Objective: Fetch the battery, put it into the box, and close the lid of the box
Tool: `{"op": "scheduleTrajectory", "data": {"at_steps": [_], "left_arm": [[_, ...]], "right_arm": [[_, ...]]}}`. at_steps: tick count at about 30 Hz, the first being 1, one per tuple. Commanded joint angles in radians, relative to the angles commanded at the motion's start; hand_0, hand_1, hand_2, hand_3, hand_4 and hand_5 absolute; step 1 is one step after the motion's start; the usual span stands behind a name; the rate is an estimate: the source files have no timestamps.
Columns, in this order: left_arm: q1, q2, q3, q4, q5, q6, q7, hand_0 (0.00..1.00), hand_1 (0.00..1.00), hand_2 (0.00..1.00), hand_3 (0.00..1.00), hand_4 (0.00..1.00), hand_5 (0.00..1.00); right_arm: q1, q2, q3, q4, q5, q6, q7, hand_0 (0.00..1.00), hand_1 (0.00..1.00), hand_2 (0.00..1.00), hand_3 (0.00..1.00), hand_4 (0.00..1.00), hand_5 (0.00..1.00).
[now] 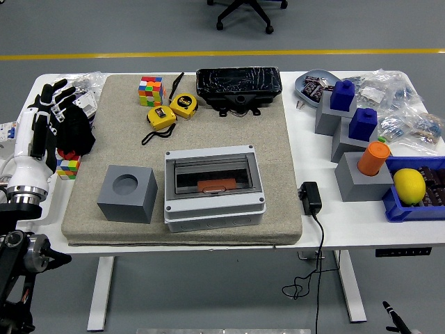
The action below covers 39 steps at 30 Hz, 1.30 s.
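Grey box [214, 188] sits near the front edge of the beige mat [278, 139], its clear lid down over an orange battery [215, 185] inside.
The left hand [47, 122] is raised over the table's [348, 229] left edge, fingers spread wide and holding nothing; only the right hand's fingertips show, at the bottom right corner of the view. Just left of the box stands a grey block [126, 193] with a round hole. Two yellow tape measures [172, 110] and a colour cube [150, 90] lie toward the mat's back edge, beside a black case [238, 86]. A second colour cube [68, 166] lies near the left edge.
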Motion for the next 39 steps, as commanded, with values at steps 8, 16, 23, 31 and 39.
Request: {"op": "scheduleTrajectory", "data": {"at_steps": [8, 16, 23, 31, 39], "left_arm": [[0.001, 0.001, 0.002, 0.000, -0.002, 0.001, 0.000, 0.784, 0.823, 0.795, 0.815, 0.998, 0.843], [-0.001, 0.003, 0.004, 0.000, -0.002, 0.002, -0.002, 0.780, 0.820, 0.793, 0.814, 0.998, 0.832], [-0.002, 0.004, 0.007, -0.001, -0.002, 0.003, -0.004, 0.778, 0.818, 0.793, 0.815, 0.998, 0.827], [-0.003, 0.006, 0.010, 0.001, -0.002, 0.005, -0.007, 0.776, 0.817, 0.792, 0.815, 0.998, 0.825], [-0.006, 0.008, 0.010, 0.002, 0.001, 0.014, -0.014, 0.759, 0.799, 0.774, 0.790, 0.998, 0.803]], "right_arm": [[0.000, -0.001, -0.005, 0.000, 0.000, 0.001, -0.001, 0.922, 0.790, 0.741, 0.786, 0.998, 0.998], [0.002, -0.004, -0.008, 0.000, -0.001, 0.002, -0.002, 0.921, 0.790, 0.741, 0.786, 0.998, 0.998], [0.002, -0.006, -0.009, 0.000, -0.004, 0.002, -0.003, 0.920, 0.790, 0.740, 0.786, 0.998, 0.998], [0.002, -0.008, -0.012, 0.000, -0.007, 0.003, -0.004, 0.920, 0.787, 0.741, 0.785, 0.998, 0.998], [0.002, -0.010, -0.012, 0.000, -0.015, 0.005, -0.006, 0.920, 0.786, 0.740, 0.784, 0.998, 0.998]]}}
